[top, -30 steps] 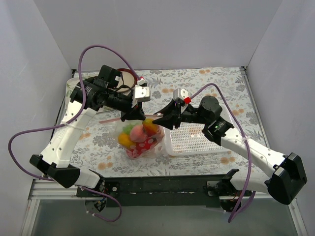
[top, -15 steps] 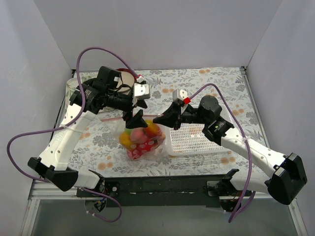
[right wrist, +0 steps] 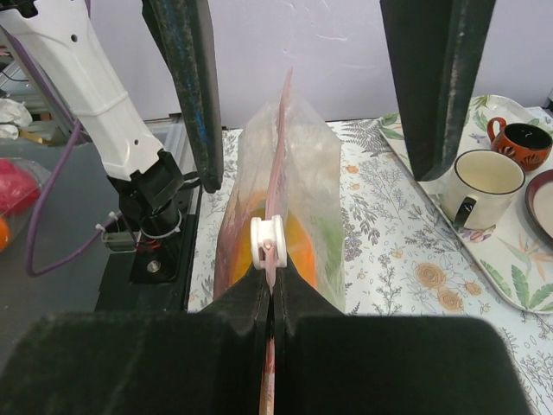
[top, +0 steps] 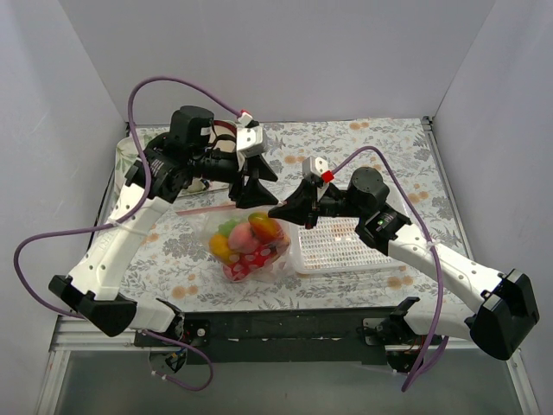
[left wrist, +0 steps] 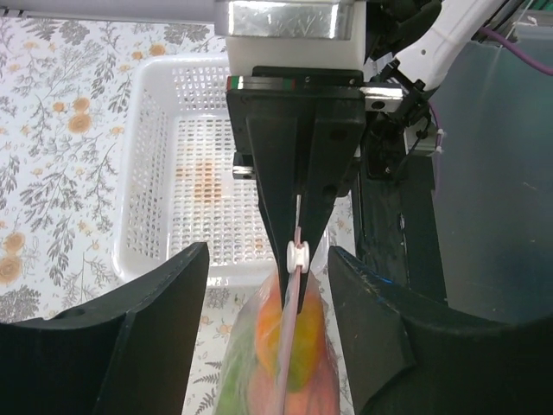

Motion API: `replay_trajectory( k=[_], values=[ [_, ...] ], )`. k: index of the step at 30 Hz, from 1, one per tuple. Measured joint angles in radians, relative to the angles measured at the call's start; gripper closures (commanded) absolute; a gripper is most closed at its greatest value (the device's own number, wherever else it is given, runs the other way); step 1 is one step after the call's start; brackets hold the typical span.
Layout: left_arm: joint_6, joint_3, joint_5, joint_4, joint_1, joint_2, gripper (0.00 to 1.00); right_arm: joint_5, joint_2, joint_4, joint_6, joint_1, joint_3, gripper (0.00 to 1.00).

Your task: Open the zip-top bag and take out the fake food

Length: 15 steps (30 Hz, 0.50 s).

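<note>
The zip-top bag stands on the flowered table, its pink strip on top. Fake food in red, orange, yellow and green fills it. My right gripper is shut on the strip's end, just behind the white slider. In the right wrist view the right gripper pinches the strip, and the bag stretches away from it. My left gripper hangs open above the bag. In the left wrist view the left gripper straddles the strip and slider without touching them.
A white mesh basket sits right of the bag, under the right arm. A flowered tray at the back left holds a white mug and a dark red cup. Grey walls close in on three sides.
The left gripper let go of the pink strip, opened, and rose back from the bag. The right gripper shut on the strip's end.
</note>
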<state>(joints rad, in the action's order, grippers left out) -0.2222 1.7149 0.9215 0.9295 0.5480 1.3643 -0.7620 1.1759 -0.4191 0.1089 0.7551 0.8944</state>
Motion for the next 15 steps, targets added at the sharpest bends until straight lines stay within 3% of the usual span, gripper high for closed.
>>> replay_trajectory(
  k=[10,15],
  values=[
    [-0.010,-0.022,-0.006,-0.006,0.066,0.003,0.50,0.000,0.000,0.007,0.000,0.000,0.015,0.99],
    [-0.005,-0.053,-0.054,-0.002,0.072,0.004,0.75,0.000,0.000,0.008,0.000,0.001,0.015,0.99]
  ],
)
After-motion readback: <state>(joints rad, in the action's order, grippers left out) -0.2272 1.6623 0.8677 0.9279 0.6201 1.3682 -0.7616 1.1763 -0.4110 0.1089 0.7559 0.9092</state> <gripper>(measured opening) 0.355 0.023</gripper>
